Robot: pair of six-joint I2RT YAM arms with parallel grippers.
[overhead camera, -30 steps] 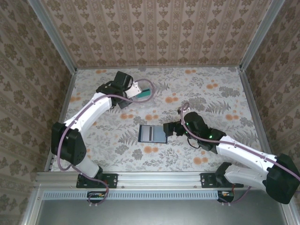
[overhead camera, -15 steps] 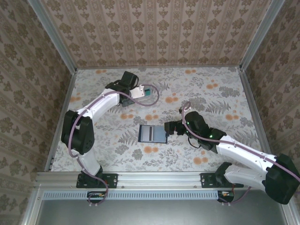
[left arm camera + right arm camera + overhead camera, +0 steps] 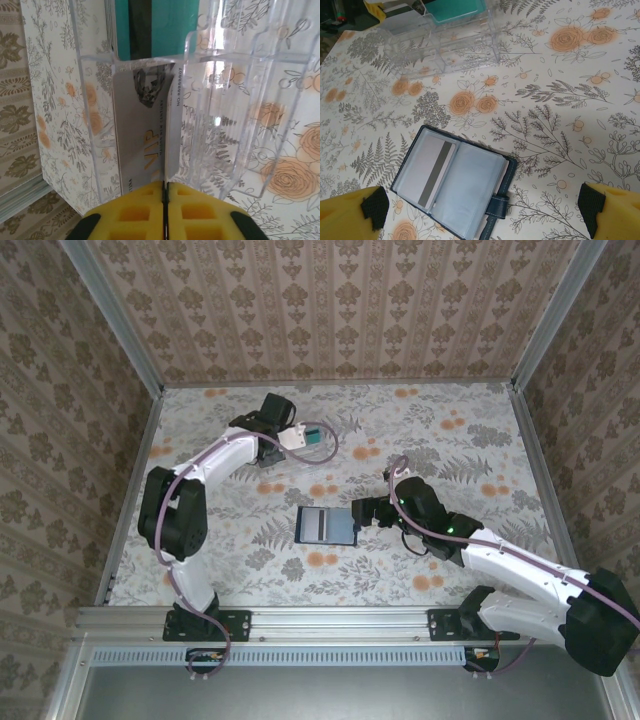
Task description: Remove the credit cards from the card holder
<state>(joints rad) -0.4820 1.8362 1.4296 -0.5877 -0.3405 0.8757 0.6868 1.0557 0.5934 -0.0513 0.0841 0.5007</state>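
Left gripper (image 3: 165, 192) is at the far left-centre of the floral table (image 3: 450, 440), at the left end of the clear box (image 3: 225, 100). Its yellow pads are clenched to a thin seam, and the near edge of a pale card (image 3: 142, 145) marked VIP runs into that seam, so it is gripping that card. The pale card stands on edge in a slot of the box. A teal card (image 3: 170, 25) with a dark stripe sits in the next compartment beyond it, away from the pads.

The card holder (image 3: 327, 525) lies open and flat near mid-table, well apart from the box and nearer than it. A striped card (image 3: 431, 172), pale with a dark stripe, sits in its left pocket. The strap clasp is on its right edge.

Right gripper (image 3: 358, 512) is just right of the holder, released, with its jaws spread wide. In the right wrist view the holder lies between the two yellow fingers (image 3: 350, 215), clear of both.
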